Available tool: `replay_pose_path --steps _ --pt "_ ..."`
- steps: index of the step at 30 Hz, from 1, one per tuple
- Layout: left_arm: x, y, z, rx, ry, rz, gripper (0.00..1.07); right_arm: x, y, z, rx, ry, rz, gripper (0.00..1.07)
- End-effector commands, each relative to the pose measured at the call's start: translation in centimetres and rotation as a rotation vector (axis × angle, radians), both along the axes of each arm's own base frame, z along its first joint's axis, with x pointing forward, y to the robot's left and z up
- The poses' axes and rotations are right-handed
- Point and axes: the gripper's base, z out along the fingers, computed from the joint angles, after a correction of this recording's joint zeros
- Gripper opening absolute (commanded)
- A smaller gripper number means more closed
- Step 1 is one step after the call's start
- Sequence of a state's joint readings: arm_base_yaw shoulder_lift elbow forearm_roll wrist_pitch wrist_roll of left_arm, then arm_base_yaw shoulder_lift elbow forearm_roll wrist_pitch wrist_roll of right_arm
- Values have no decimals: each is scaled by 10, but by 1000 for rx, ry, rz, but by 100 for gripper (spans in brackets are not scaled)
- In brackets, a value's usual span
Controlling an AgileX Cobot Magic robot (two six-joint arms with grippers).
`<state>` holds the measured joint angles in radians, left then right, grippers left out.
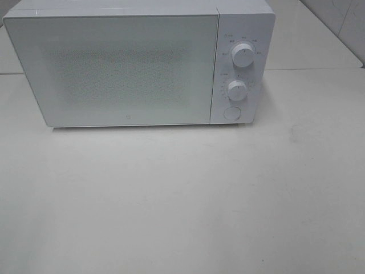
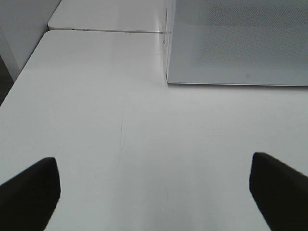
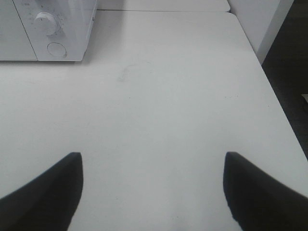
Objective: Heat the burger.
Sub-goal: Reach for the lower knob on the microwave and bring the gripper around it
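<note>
The burger is out of view in every frame. A white microwave stands at the back of the table with its door shut. Its front shows in the left wrist view as microwave and its control corner as microwave in the right wrist view. My left gripper hangs open over bare tabletop, nothing between its dark fingers. My right gripper is open too, empty, over the table to the right of the microwave. Neither gripper shows in the exterior high view.
Two white dials and a round button sit on the microwave's right panel. The white table spreads in front. Its right edge drops to a dark floor. A second table adjoins behind.
</note>
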<state>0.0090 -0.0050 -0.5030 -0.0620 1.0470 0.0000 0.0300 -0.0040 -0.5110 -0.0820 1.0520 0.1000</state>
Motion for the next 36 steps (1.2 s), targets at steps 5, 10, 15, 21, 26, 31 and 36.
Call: replay_pose_path --steps 5,10,15,21,26,31,36 --pt "-1 0 0 3 -15 5 100 -2 0 0 -8 -25 -2 76" --pt "-1 0 0 3 -15 5 100 -2 0 0 -8 -26 -2 76" --pt "-1 0 0 3 -15 5 100 -2 0 0 -8 -26 -2 76" --pt "-1 0 0 3 -15 5 100 -2 0 0 -8 -26 -2 76" --pt "-1 0 0 3 -15 5 100 -2 0 0 -8 -26 -2 76" --pt "-1 0 0 3 -15 5 100 -2 0 0 -4 -25 1 76" --pt "-1 0 0 3 -15 5 100 -2 -3 1 -36 -33 -21 76"
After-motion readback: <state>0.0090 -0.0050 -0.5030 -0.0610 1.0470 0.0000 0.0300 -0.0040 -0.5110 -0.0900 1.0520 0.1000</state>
